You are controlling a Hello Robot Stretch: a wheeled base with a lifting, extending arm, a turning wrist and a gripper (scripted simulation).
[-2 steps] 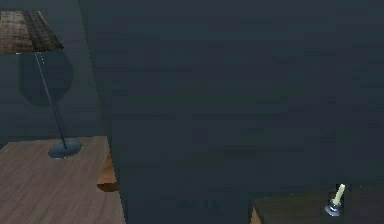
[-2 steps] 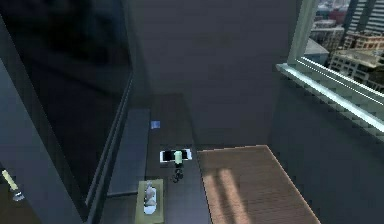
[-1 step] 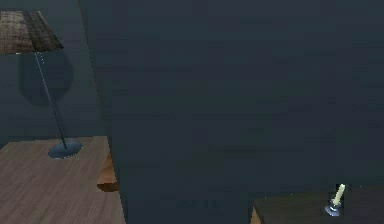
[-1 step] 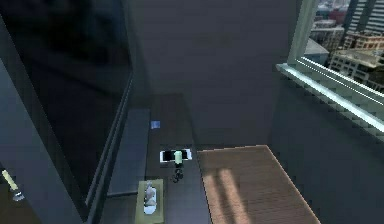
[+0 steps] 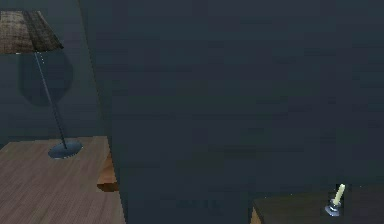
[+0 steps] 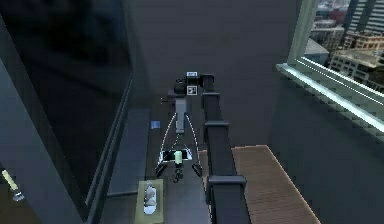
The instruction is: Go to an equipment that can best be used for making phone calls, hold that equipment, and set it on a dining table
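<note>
- Arm (image 6: 225, 150) was stretched out toward 12 o'clock in the arm side view, over a dark table (image 6: 190, 200) that ran along a dark wall (image 6: 200, 40).
- Hand (image 6: 177, 150) sat near the picture's centre, fingers pointing toward 6 o'clock.
- A small pale-green blob (image 6: 177, 157) lay right at the hand, with the table behind it. It may be the phone, but it was too small to be sure.
- Could not tell the hand's grip state or whether it held anything.
- A pale flat thing (image 6: 150, 195) lay on the same table at about 7 o'clock from the hand. It could also be the phone, which one I could not tell.
- Window (image 6: 340, 45) with city buildings at 2 o'clock.
- Forward view: floor lamp (image 5: 40, 80) at 10 o'clock, and a candle (image 5: 337, 200) on a table corner (image 5: 290, 212) at 5 o'clock. Could not tell if that one was a dining table.
- Progress, as a judgement: the go-to part looked done, with the robot parked and the arm out at the things.
- The grasp looked in hand but not confirmed, since nothing hung clear of the table.
- Left to do: lift, carry to a dining table, set down.
</note>
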